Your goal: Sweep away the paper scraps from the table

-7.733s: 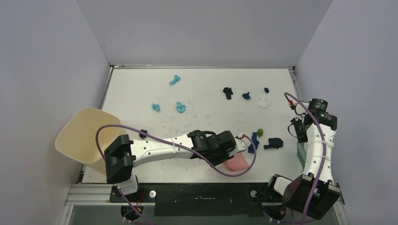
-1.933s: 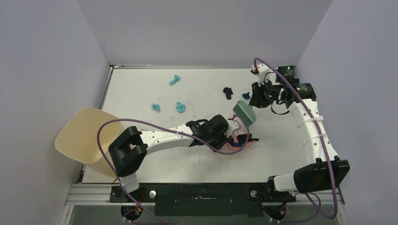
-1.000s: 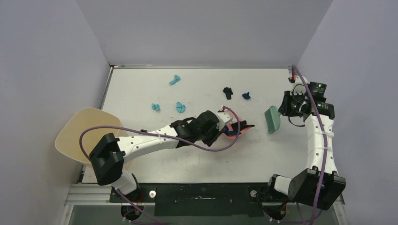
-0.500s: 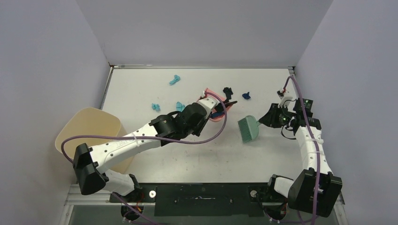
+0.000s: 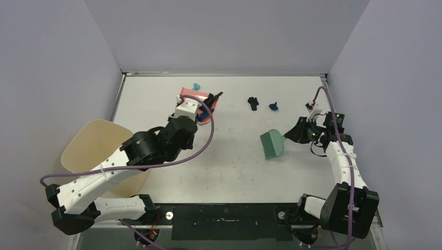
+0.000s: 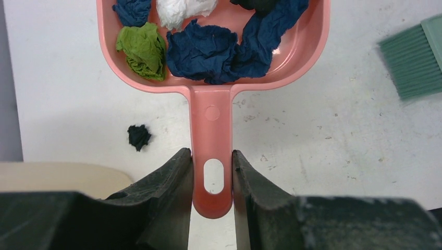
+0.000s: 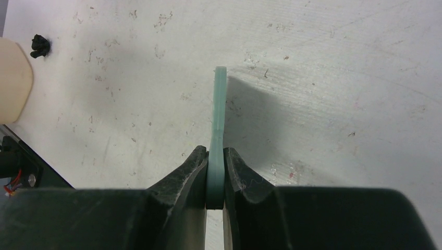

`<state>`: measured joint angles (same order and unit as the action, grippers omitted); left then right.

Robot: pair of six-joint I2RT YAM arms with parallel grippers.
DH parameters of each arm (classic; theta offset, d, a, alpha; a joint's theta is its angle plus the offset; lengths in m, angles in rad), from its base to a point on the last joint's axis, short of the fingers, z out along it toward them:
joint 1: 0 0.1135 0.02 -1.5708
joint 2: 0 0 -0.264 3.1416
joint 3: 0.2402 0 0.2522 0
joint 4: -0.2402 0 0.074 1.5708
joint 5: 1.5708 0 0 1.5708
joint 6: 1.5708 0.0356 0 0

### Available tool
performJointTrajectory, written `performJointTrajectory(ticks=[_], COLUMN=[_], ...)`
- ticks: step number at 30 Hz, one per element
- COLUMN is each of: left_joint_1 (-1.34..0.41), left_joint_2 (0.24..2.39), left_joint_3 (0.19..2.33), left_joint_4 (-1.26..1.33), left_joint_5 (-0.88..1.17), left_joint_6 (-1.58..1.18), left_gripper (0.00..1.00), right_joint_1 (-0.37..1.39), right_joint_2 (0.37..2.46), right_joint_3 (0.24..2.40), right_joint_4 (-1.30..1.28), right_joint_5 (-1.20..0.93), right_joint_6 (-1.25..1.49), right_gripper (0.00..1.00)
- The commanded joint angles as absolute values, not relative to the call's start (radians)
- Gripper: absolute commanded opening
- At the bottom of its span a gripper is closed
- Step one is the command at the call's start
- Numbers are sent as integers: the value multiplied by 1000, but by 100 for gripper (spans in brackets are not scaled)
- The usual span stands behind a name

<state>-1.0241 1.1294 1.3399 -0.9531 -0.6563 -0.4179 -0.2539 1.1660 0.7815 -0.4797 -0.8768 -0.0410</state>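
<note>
My left gripper [image 6: 211, 156] is shut on the handle of the pink dustpan [image 6: 211, 112] and holds it above the white table [image 5: 234, 172]. In the pan lie paper scraps: dark blue [image 6: 208, 52], green [image 6: 143, 47] and white [image 6: 185, 8]. From above, the left gripper [image 5: 188, 108] and the dustpan [image 5: 184, 92] are at the back left. Loose scraps lie on the table: teal [image 5: 196, 86], black [image 5: 253, 102], blue [image 5: 273, 107] and a black one [image 6: 139, 136]. My right gripper [image 7: 215, 174] is shut on the teal brush [image 5: 272, 144], whose handle shows edge-on [image 7: 219, 114].
The beige bin [image 5: 91, 148] stands at the table's left edge, partly under my left arm, and shows in the left wrist view [image 6: 52, 177] and the right wrist view [image 7: 13, 83]. Grey walls close in the table on three sides.
My left arm has risen and carried the loaded dustpan left and toward the back, from the table's middle to near the teal scrap. The right gripper and brush have barely moved since half a second ago.
</note>
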Motion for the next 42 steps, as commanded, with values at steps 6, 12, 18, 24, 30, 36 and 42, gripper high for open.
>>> performJointTrajectory(ticks=[6, 12, 18, 24, 30, 36, 42], left_joint_1=[-1009, -1009, -1009, -1009, -1008, -996, -940], left_joint_2=[924, 758, 625, 492, 410, 319, 203], left_joint_3=[1352, 1295, 1272, 1205, 1165, 1097, 976], left_joint_4=[-1195, -1245, -1284, -1229, -1162, -1068, -900], left_joint_5=[-811, -869, -903, -935, -964, -971, -952], left_joint_6=[-695, -874, -1011, -1149, -1319, -1413, -1439], left_gripper=[0, 0, 0, 0, 0, 0, 0], right_joint_1=[-248, -242, -228, -223, -222, -222, -223], right_joint_2=[1174, 1156, 1148, 1134, 1127, 1129, 1132], right_joint_3=[800, 796, 799, 800, 799, 796, 798], right_joint_4=[-443, -443, -448, -452, -453, -452, -453], right_joint_5=[-934, -931, -931, -923, -918, -906, -892], right_joint_6=[-80, -81, -87, -97, -101, -101, -103], right_gripper=[5, 5, 5, 5, 5, 5, 5])
